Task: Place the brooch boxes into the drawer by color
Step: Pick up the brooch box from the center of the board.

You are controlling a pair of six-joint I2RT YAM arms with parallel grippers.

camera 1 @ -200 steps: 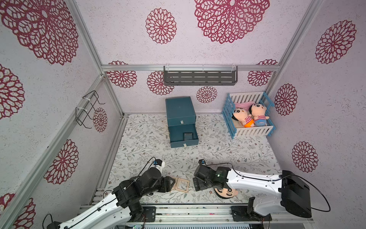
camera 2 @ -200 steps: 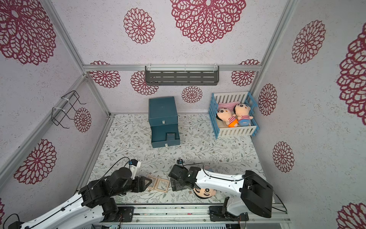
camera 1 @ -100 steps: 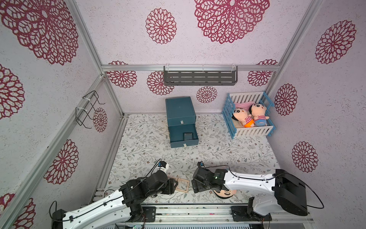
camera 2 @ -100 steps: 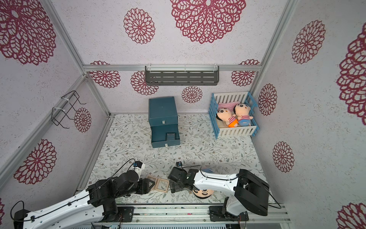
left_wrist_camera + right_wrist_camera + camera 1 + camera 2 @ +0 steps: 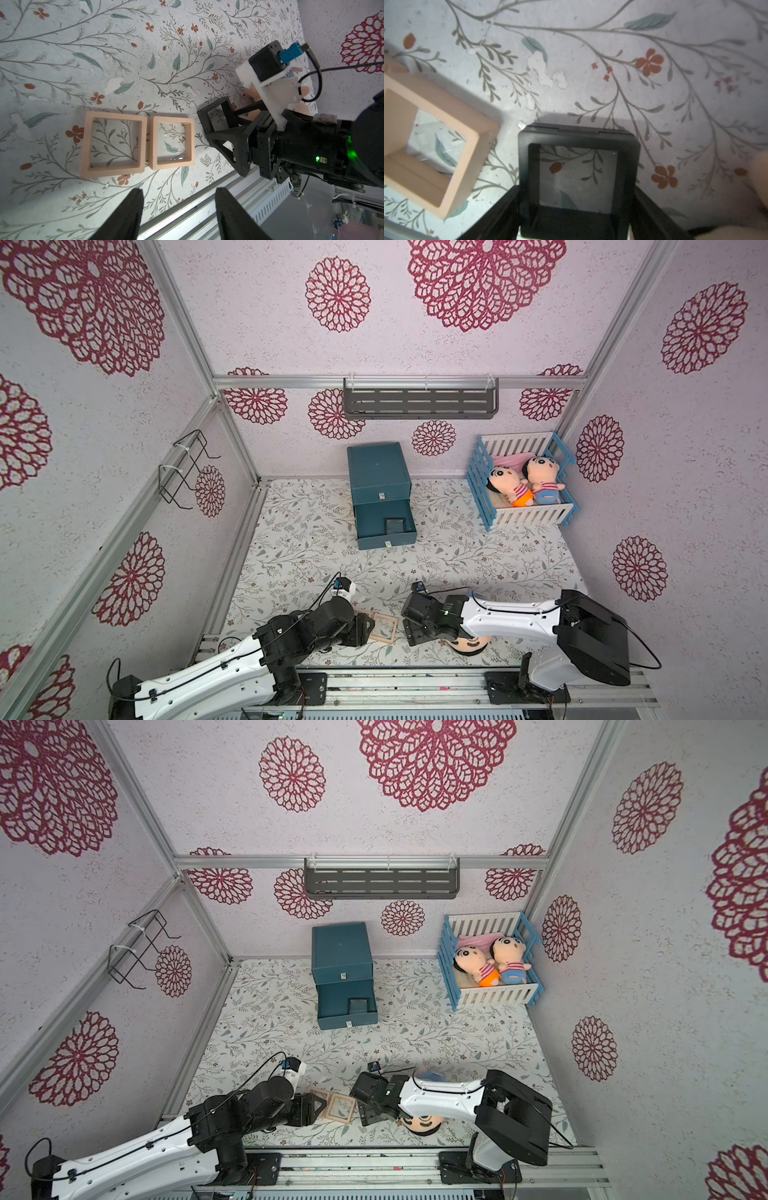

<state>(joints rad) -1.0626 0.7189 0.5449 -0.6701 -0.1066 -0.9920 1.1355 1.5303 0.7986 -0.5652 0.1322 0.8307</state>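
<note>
Table (image 5: 457,568) near edge: the left claw (image 5: 178,190) gapes empty, short of 2 wood-coloured brooch boxes (image 5: 112,143) (image 5: 172,143) lying flat, just beside each other. Next to them the right claw (image 5: 577,186) seems clamped on a black brooch box (image 5: 579,137). Farther back, the open drawer (image 5: 386,540) holds 1 dark box (image 5: 395,526), blurred. At the far right, 2 plush dolls (image 5: 509,487) (image 5: 540,477) lie in a blue crib (image 5: 528,516).

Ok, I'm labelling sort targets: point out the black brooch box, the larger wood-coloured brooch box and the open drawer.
black brooch box (image 5: 579,136), right wrist view, the rail farthest from the camera.
larger wood-coloured brooch box (image 5: 113,170), left wrist view, the rail nearest the camera.
drawer (image 5: 374,541), a top view, its front wall.
</note>
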